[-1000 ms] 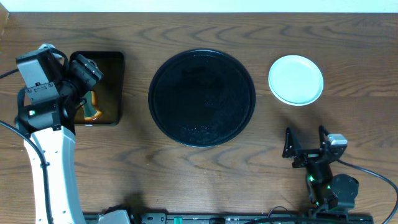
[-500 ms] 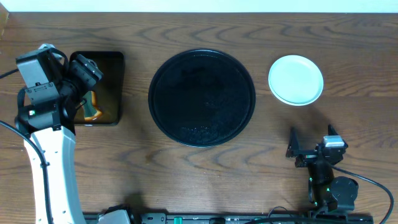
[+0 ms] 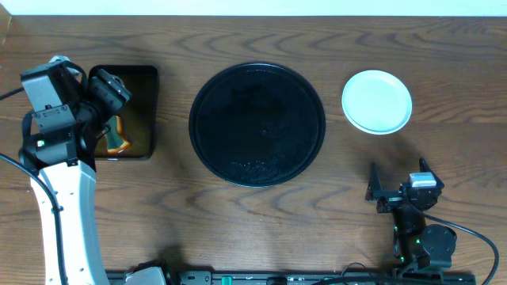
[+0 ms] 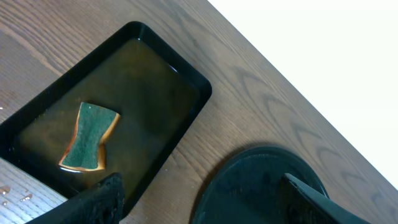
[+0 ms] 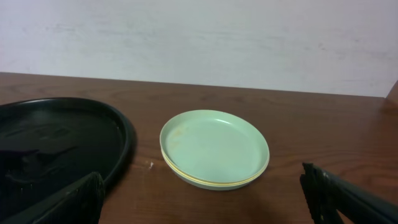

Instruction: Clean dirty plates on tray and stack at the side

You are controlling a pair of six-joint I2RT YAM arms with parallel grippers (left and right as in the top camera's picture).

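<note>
Got stacked pale mint round plates point(image 3: 377, 101) right of big round black tray point(image 3: 257, 124), left gripper point(image 4: 202, 202) and right gripper point(image 5: 204, 204) spread wide, empty.

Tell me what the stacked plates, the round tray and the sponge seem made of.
Plates: probably plastic or melamine, smooth mint surface, soft sheen, thin rims. Round tray: likely black plastic, faintly glossy. Sponge: foam, orange body under a rough green scouring face.
</note>
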